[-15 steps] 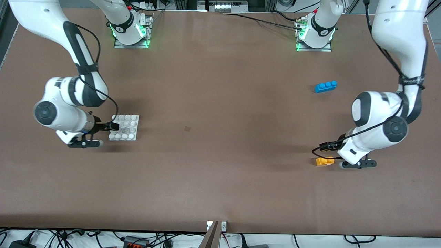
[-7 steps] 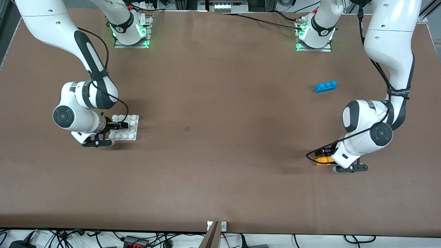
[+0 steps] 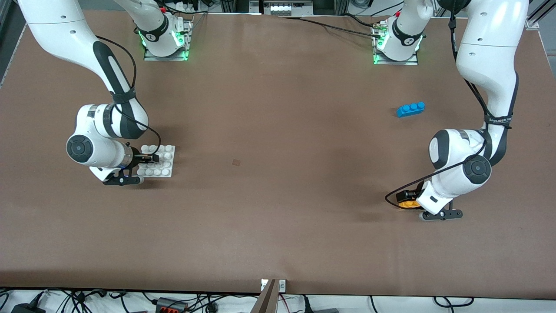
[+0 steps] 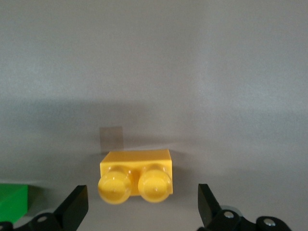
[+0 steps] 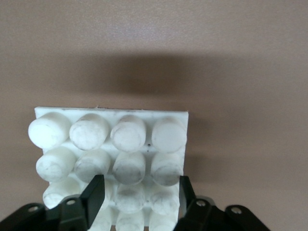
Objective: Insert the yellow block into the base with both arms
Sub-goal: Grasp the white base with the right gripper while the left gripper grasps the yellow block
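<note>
1. Task status: early. The yellow block (image 3: 408, 203) and the base (image 3: 157, 161) lie well apart on the brown table (image 3: 278, 182), the block at the left arm's end and the base at the right arm's end. Nothing is inserted yet.
2. The left gripper (image 4: 139, 209) is held low over the yellow block with its fingers spread wide; in the left wrist view the block (image 4: 136, 176) sits between the two fingers without being touched. No grasp is made yet.
3. The right gripper (image 5: 138, 197) is set over the base's edge, fingers spread around a column of studs; the base (image 5: 111, 154) rests flat on the table, judged not yet pinched.
4. A green brick (image 4: 13, 202) is noted beside the yellow block, and a blue three-stud brick (image 3: 410, 109) farther from the front camera; neither is needed.
5. Remaining, by judgement: both grasps, bringing the parts together, pressing the block onto the studs.
</note>
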You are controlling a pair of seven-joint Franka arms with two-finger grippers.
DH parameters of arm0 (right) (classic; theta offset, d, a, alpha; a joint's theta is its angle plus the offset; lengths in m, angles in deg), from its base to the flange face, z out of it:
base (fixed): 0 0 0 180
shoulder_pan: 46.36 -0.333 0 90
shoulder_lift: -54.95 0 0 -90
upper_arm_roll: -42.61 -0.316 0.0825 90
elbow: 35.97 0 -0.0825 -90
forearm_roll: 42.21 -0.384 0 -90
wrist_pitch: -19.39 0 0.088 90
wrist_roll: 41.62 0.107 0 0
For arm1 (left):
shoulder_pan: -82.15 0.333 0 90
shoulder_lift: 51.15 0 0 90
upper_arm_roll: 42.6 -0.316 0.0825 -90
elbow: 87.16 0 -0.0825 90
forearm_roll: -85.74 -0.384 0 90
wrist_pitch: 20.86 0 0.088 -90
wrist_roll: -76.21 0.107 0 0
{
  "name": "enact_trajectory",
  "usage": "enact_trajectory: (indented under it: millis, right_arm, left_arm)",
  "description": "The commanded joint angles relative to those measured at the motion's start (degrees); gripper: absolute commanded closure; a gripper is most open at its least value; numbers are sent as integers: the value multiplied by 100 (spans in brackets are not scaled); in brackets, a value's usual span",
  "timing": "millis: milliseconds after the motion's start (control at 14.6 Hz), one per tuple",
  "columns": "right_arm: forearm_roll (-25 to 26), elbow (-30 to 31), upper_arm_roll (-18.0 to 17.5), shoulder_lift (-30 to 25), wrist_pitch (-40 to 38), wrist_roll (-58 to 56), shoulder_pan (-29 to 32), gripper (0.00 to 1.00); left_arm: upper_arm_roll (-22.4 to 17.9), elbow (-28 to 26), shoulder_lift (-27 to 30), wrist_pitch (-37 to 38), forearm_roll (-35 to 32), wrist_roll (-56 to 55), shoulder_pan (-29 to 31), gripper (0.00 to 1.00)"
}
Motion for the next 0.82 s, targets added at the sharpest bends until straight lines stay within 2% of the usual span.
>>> enact_trajectory:
  millis: [0,343,480,754]
  right_arm:
    - [-60,59,-39,99,99,-42,45,37]
    - [-60,59,-39,222,143,-69,36,41]
    - [-60,59,-47,231,143,-60,10,46]
    - [-69,50,-65,371,152,-60,-77,45]
  left_arm:
    - [-2,53,-87,-132,85,235,20,0]
    - [-2,53,-192,-299,85,235,20,0]
    - [-2,53,-210,-308,85,235,20,0]
    - [-2,62,-219,-308,85,235,20,0]
